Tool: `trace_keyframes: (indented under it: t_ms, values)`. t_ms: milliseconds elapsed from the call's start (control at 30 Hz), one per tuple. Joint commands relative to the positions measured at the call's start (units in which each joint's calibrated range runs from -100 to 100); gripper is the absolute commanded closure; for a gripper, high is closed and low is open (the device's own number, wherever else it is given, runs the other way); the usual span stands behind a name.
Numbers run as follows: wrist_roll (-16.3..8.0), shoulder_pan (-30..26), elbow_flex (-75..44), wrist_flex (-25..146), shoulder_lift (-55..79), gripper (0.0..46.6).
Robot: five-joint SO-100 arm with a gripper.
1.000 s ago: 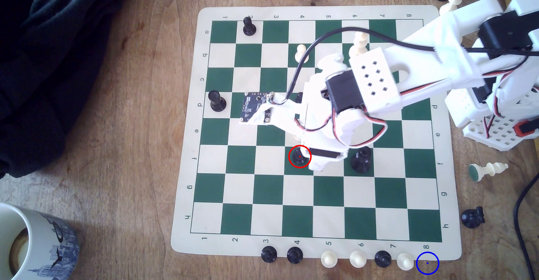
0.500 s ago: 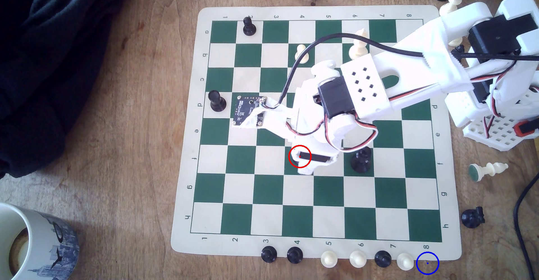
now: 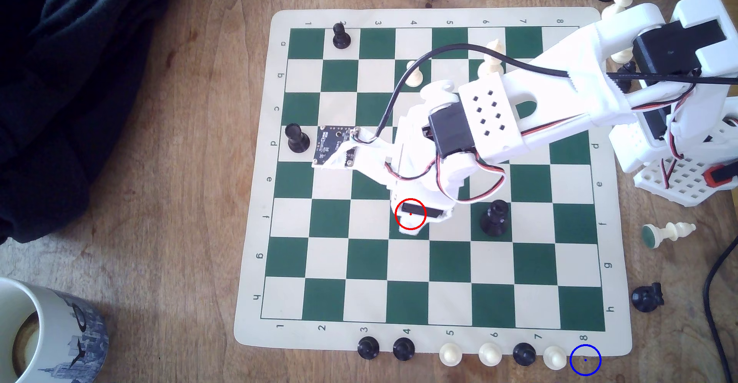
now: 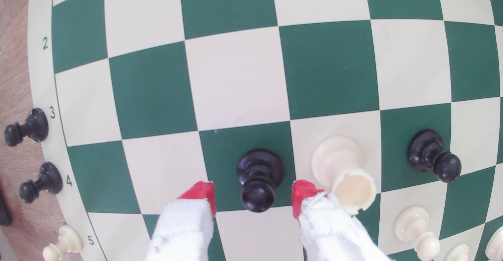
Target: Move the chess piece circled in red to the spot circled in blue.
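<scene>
One glossy black ball-headed pawn (image 4: pixel 258 179)

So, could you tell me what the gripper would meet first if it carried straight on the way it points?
Probably the small glossy black pawn between its open red-tipped fingers; depth is unclear.

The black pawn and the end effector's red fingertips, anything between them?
No. In the wrist view the black pawn stands between the open end effector's red fingertips, with bare green square on both sides.
</scene>
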Motion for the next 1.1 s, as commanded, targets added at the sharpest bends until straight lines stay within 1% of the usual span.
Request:
trace_keyframes:
  t_ms: [0,633,733,800,967,1067]
  values:
    - [0.00,0.33,-3.99,-1.67,-0.73,31.1]
    - [0.00,-0.14,-4.08,-2.32,0.37,32.9]
    - [0.05,-0.22,-4.08,-2.40,0.37,35.3]
    - [0.05,-0.37,-4.26,-2.40,0.46,38.1]
    - [0.05,-0.45,-4.35,-2.40,0.46,41.5]
    - [0.05,-0.45,-4.35,-2.40,0.04,45.1]
